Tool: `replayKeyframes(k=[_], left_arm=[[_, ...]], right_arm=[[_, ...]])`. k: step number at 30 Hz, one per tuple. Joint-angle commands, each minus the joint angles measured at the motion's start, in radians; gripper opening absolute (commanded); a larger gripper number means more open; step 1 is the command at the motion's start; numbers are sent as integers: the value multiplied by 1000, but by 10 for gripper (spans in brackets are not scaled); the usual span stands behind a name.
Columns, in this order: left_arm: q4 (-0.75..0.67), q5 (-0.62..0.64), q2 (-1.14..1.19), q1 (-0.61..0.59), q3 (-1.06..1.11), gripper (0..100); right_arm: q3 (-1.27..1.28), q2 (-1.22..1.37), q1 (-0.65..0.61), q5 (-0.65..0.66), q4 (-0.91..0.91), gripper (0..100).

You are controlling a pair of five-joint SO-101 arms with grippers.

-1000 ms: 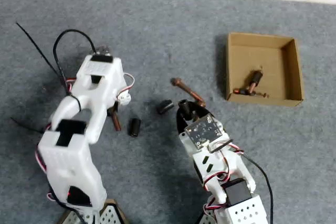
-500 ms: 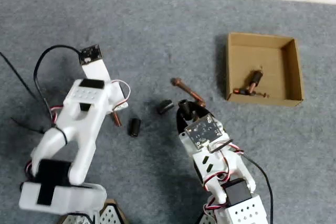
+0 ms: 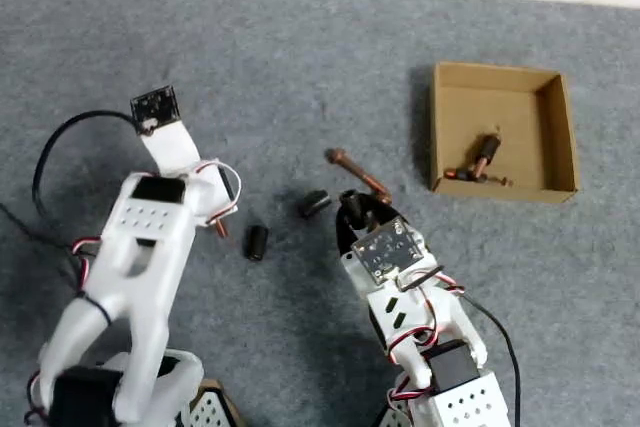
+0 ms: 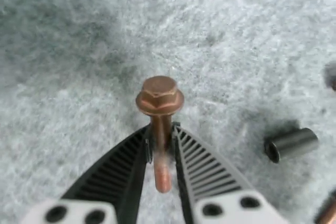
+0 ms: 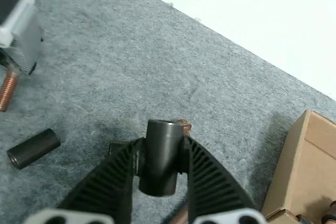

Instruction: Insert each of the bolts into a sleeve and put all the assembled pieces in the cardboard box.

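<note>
Both grippers loaded.
High view: loose sleeve [image 3: 257,242] lies between the arms, spare bolt [image 3: 358,173] near cardboard box [image 3: 500,71], which holds an assembled piece [image 3: 485,155]. Left wrist view: left gripper [image 4: 161,130] pinches copper bolt [image 4: 159,98] by its shank. Right wrist view: right gripper [image 5: 160,145] clamps black sleeve [image 5: 157,174] between its fingers.

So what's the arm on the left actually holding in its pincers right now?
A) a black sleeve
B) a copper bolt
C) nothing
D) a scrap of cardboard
B: the left gripper is shut on the shank of a copper bolt, its hex head sticking out past the fingertips; the black sleeve is in the right gripper.
</note>
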Motion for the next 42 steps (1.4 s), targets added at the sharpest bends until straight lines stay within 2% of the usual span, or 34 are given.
replayKeyframes(k=[1,15,28,36,42], left_arm=[[-15,-5,-142,-15,33,5],[-25,-6,-533,-8,231,7],[-388,-11,-905,-15,596,7],[-500,-11,-1230,-10,803,7],[-509,-8,-1411,-15,881,7]], right_arm=[[104,5,10,14,-5,5],[104,5,12,14,-5,6],[104,5,12,14,-5,6],[104,5,12,14,-5,6],[104,5,12,14,-5,6]])
